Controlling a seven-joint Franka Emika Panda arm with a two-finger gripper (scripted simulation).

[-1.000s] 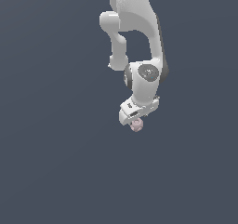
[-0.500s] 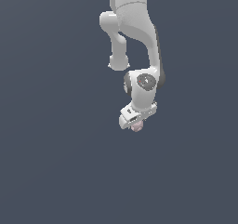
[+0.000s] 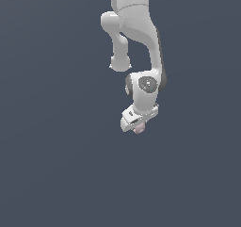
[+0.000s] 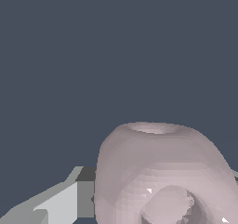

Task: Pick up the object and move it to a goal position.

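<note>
Carrying pink object point(image 3: 138, 129) clamped in my pincer point(image 3: 136, 126), hanging against dark background. Grip looking shallow on lumpy surface; am risking slip.

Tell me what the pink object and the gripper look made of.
Pink object: looks like matte, smooth plastic or rubber; soft shading, tiny white glints, faceted surface. The render leaves it open. Gripper: hard white plastic or painted metal, judging by flat, even panels.
</note>
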